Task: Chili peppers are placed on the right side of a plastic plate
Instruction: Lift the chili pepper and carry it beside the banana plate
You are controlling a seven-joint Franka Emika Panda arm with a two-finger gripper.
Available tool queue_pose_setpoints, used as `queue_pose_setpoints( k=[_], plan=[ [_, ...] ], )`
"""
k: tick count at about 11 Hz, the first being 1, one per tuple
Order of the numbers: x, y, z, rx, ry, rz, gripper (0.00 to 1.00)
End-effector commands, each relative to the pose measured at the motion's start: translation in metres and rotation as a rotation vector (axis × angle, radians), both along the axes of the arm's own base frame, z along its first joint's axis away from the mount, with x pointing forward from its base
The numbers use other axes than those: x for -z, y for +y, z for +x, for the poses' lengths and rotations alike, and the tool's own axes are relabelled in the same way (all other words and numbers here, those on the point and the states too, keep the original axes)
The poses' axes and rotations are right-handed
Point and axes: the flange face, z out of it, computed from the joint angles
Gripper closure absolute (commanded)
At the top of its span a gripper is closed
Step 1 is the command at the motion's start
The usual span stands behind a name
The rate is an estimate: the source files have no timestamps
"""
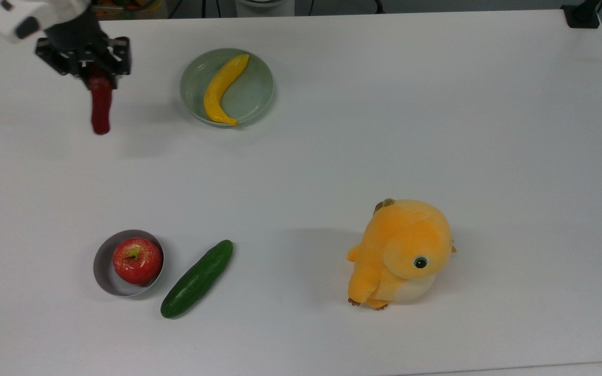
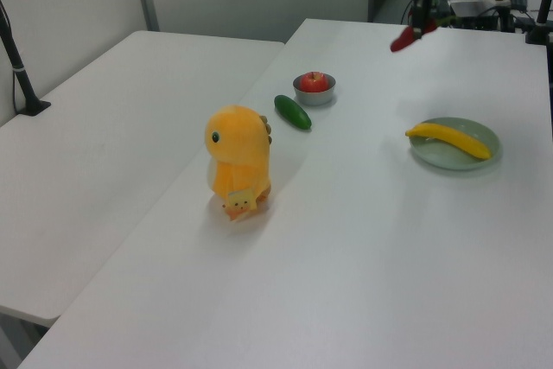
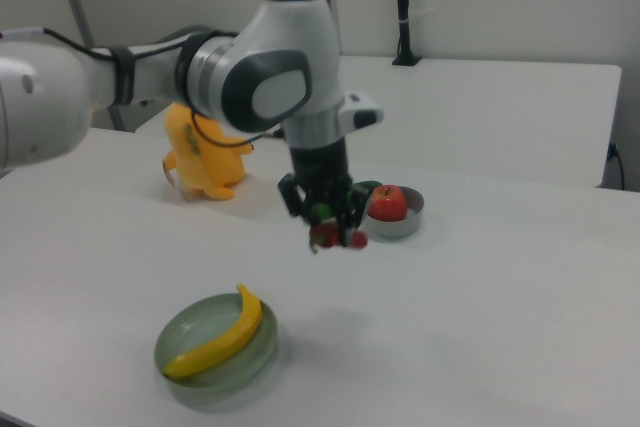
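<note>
My gripper [image 1: 97, 70] is shut on the dark red chili pepper [image 1: 101, 107], which hangs in the air above the table. The chili [image 2: 403, 38] sits to the top view's left of the pale green plastic plate [image 1: 251, 96]. In the right view the gripper [image 3: 328, 225] holds the chili [image 3: 326, 237] above and to the right view's right of the plate [image 3: 190, 342]. A yellow banana [image 1: 221, 87] lies across the plate.
A red apple [image 1: 137, 260] rests in a small grey bowl [image 1: 103, 271], with a green cucumber [image 1: 197, 279] beside it. An orange plush toy [image 1: 401, 253] stands toward the top view's right. The white table [image 1: 437, 130] continues beyond them.
</note>
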Motion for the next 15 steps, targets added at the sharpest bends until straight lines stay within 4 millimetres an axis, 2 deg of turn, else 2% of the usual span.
queue_pose_setpoints(
  k=[1,3,5,12,13,15],
  plan=[
    [0.028,0.015,-0.054,-0.081,0.112,0.005,0.68],
    [0.051,0.013,-0.080,-0.156,0.171,0.033,0.68],
    [0.069,0.010,-0.096,-0.195,0.199,0.051,0.68],
    [0.149,0.017,-0.119,-0.265,0.092,0.015,0.69],
    [0.157,0.011,-0.126,-0.288,0.092,0.017,0.69],
    [0.160,0.006,-0.128,-0.305,0.098,0.022,0.69]
  ],
)
